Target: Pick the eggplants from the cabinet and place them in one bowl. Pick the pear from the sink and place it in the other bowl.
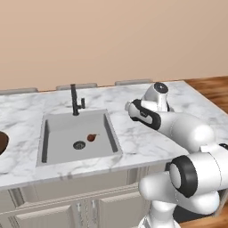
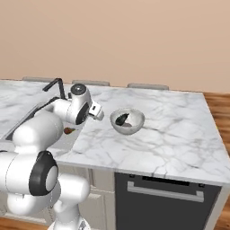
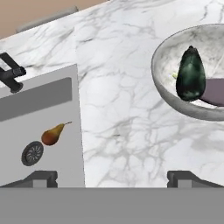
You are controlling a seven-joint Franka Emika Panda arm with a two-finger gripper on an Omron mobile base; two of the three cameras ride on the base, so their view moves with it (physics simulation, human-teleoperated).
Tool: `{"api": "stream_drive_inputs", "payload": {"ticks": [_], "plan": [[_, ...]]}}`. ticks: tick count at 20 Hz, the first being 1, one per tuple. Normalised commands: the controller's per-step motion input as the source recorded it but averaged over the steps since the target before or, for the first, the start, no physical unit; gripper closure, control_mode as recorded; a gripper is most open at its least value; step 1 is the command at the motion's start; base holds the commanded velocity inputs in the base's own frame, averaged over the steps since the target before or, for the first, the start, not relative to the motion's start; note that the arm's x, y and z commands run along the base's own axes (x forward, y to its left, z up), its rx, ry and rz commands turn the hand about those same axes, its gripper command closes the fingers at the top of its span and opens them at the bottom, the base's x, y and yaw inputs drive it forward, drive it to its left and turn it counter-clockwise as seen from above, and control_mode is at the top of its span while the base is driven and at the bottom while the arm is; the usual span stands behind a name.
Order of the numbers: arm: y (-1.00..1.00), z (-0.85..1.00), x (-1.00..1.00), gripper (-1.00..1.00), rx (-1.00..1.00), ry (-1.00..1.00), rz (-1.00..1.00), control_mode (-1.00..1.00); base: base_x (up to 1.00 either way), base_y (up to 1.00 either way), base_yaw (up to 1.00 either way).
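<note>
While my gripper (image 3: 112, 177) hangs wide open and empty, pear (image 3: 54, 134) lower left in sink (image 3: 26, 109), dark eggplant (image 3: 190, 74) in bowl (image 3: 175, 94) upper right.

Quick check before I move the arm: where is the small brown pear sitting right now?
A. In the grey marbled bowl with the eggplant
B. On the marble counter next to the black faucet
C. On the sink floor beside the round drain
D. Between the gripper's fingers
C: the small brown pear lies on the floor of the grey sink right beside the round drain, while the gripper is open and empty.
</note>
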Motion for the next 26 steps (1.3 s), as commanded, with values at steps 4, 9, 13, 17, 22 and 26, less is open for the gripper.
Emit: {"api": "stream_drive_inputs", "payload": {"ticks": [4, 9, 13, 17, 22, 26], "plan": [[0.00, 0.00, 0.00, -1.00, 0.00, 0.00, 0.00, 1.00, 0.00, 0.49, 0.00], [0.00, 0.00, 0.00, -1.00, 0.00, 0.00, 0.00, 1.00, 0.01, 0.48, 0.00], [0.00, 0.00, 0.00, -1.00, 0.00, 0.00, 0.00, 1.00, 0.06, 0.49, 0.01], [0.00, 0.00, 0.00, -1.00, 0.00, 0.00, 0.00, 1.00, 0.08, 0.48, 0.01], [0.00, 0.00, 0.00, -1.00, 0.00, 0.00, 0.00, 1.00, 0.07, 0.52, 0.02], [0.00, 0.00, 0.00, -1.00, 0.00, 0.00, 0.00, 1.00, 0.06, 0.50, 0.02]]}}
